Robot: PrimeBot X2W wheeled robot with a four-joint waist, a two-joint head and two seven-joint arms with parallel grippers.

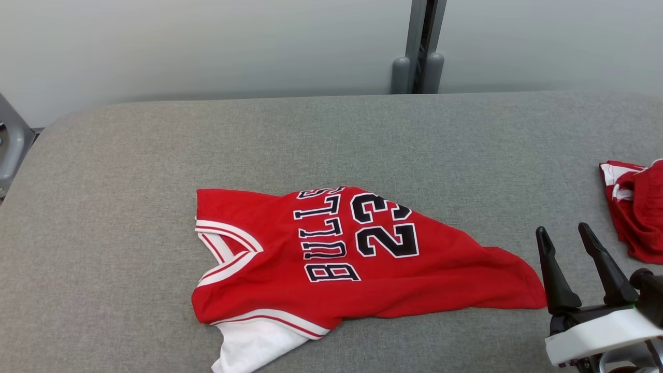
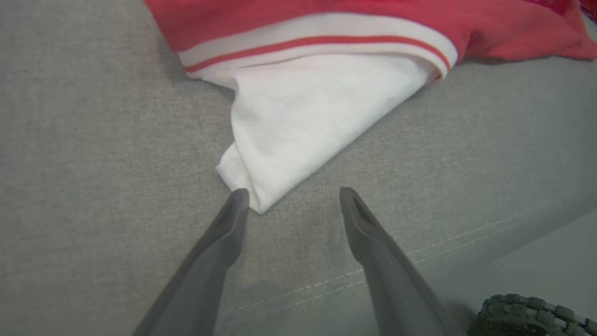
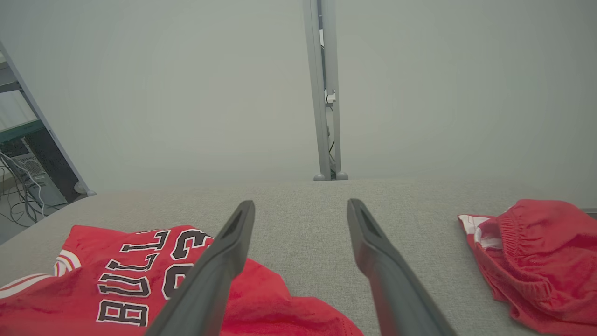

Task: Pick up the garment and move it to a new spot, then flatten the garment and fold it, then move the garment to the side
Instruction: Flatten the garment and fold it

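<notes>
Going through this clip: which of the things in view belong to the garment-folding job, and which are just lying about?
Part of the job:
- red jersey, crumpled mid-table
- left gripper, open, at the jersey's white corner
- right gripper, open, beside the jersey's right end

Lying about:
- red shorts, bunched at the table's right edge
- grey table, only the work surface
- metal post behind it

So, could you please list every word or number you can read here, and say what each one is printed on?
"BULLS": on the red jersey, black letters edged in white, the last letter partly lost in a fold.
"23": on the same jersey, beside the word.
Nothing readable on the red shorts.
</notes>
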